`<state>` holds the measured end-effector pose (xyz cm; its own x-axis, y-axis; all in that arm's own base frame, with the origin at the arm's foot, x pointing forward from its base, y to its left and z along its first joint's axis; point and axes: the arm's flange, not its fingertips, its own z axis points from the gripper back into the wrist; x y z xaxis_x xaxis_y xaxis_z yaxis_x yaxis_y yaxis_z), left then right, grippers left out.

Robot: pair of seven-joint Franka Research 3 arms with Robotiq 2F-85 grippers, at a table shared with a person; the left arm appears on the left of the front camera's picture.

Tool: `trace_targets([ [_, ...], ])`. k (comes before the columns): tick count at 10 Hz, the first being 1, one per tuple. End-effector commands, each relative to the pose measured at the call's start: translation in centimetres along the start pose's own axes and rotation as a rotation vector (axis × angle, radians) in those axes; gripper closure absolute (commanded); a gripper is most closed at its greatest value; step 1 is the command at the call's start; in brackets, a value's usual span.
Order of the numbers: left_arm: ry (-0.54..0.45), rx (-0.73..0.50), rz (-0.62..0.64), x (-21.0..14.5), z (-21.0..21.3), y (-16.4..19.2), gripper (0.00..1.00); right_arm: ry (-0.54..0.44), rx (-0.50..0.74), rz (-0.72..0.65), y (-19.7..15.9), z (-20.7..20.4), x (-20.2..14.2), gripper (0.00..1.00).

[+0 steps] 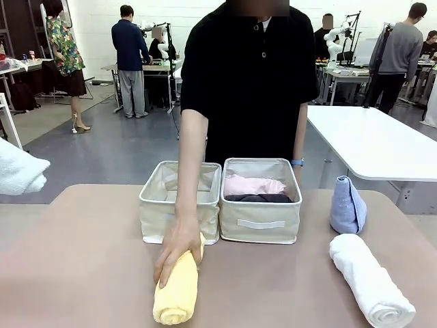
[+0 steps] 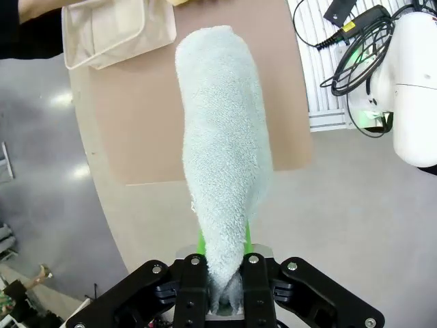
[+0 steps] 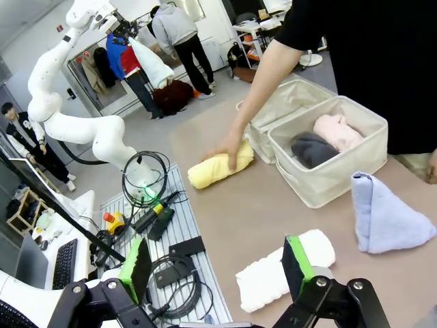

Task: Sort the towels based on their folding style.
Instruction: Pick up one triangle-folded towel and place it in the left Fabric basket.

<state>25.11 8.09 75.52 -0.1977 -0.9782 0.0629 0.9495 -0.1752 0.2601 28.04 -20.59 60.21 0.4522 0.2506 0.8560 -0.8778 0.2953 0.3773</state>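
Note:
My left gripper (image 2: pixel 224 277) is shut on the narrow end of a pale green cone-folded towel (image 2: pixel 222 137), held high off the table's left side; the towel also shows at the picture's left edge (image 1: pixel 20 171) and far off (image 3: pixel 153 65). A person's hand (image 1: pixel 176 246) rests on a yellow rolled towel (image 1: pixel 177 283) in front of the left bin (image 1: pixel 153 205). The right bin (image 1: pixel 261 222) holds a pink roll (image 1: pixel 252 184) and a dark grey roll (image 1: pixel 263 198). A light blue cone (image 1: pixel 347 205) and a white roll (image 1: pixel 372 280) lie at the right. My right gripper (image 3: pixel 217 266) is held open off the table's near edge.
The two beige bins stand side by side mid-table, the left one with no towel showing inside. The person stands right behind them. A second white table (image 1: pixel 375 140) is at the back right. Cables and a power strip (image 3: pixel 160 222) lie beside the table's near edge.

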Motion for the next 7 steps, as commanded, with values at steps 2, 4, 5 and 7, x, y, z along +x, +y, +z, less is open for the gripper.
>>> trace_targets([
  [2, -0.011, -0.01, 0.017, 0.1, -0.8, 0.7, 0.85, -0.023, 0.01, 0.019, 0.0, 0.1, 0.2, 0.0],
  [4, -0.018, -0.01, 0.012, 0.5, -1.2, 1.5, 0.85, -0.023, 0.01, 0.019, 0.0, 0.1, 0.2, 0.0],
  [5, -0.019, 0.017, 0.022, 0.7, -1.4, 2.5, 0.85, -0.023, 0.01, 0.019, 0.0, 0.1, 0.2, 0.0],
  [7, -0.029, 0.01, -0.01, 5.2, -3.1, 7.3, 0.85, -0.023, 0.01, 0.019, 0.0, 0.1, 0.2, 0.0],
])
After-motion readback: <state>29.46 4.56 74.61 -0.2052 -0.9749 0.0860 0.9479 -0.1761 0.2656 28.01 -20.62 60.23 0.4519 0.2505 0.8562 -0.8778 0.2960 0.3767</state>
